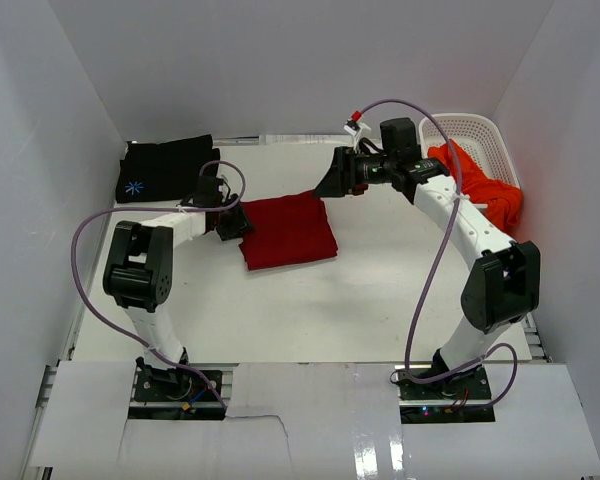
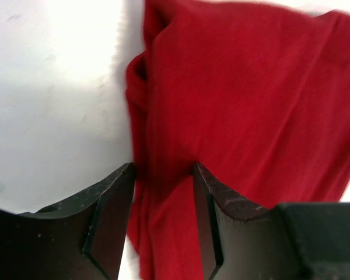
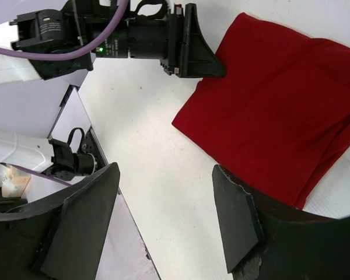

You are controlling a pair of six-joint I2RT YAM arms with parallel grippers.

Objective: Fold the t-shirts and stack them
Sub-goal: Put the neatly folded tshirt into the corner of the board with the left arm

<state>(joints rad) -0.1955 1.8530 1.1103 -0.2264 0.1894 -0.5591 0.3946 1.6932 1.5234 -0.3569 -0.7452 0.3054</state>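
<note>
The worktop [image 1: 380, 300] carries three t-shirts. The dark red t-shirt [image 1: 288, 231] lies folded at the centre. The black t-shirt [image 1: 168, 168] lies folded at the far left corner, well apart from it. The orange-red t-shirt [image 1: 490, 195] hangs crumpled over the rim of the white basket [image 1: 470, 125] at the far right, not yet folded.

The left end effector [image 2: 163, 210] sits at the left edge of the dark red t-shirt. Its fingers stand apart astride the bunched edge, with cloth in the gap. No firm clamp is visible. The right end effector [image 3: 163, 216] hovers near the far edge of the same shirt, with its jaws wide apart and empty.

Likely faults, in order of consequence:

- Fold collapse – the left edge shows several loose layers. A pinch that takes only the top layer would probably peel the fold open on lifting
- One-sided carry – with only the left side gripped, the free side may sag and drag across the worktop, so the shirt would land skewed on the black one
- Arm contact – both arms work close over one small shirt, so a clash between them is possible
</note>
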